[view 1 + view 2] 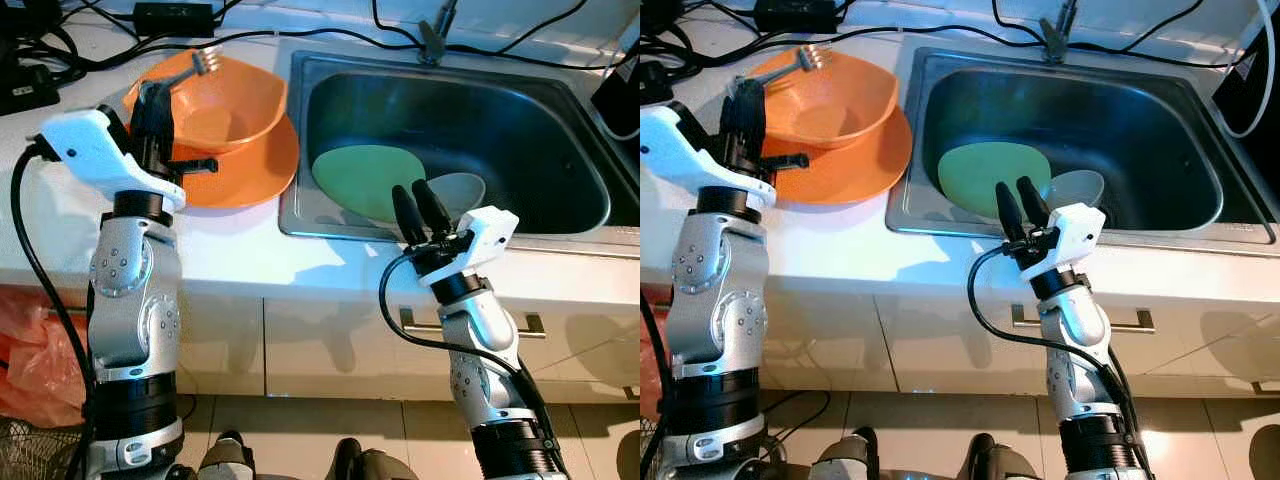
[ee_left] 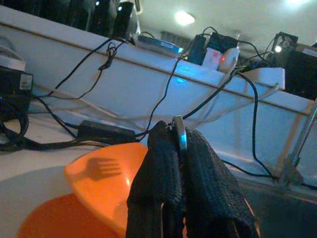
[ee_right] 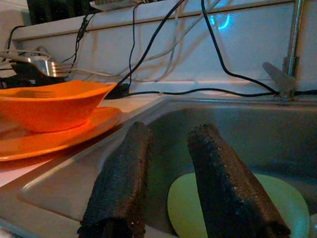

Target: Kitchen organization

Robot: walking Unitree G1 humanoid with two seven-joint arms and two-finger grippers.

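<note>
white counter (image 1: 250, 250) runs left of my steel sink (image 1: 560, 110). my left gripper (image 1: 152, 100) hangs over the orange bowl (image 1: 230, 105) stacked on an orange plate (image 1: 255, 170), fingers pinched tight on a thin metal utensil handle (image 2: 179, 136). right gripper (image 1: 420, 208) sits at the sink's near rim, fingers apart and empty, above a green plate (image 1: 360, 175).

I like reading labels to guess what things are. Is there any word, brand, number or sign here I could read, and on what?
None can be read.
Black power adapter on the counter: any label is too small to read.
Boxes on the back ledge: lit and blurred, no legible text.
Orange bowl, green plate, sink: plain, no markings.
</note>
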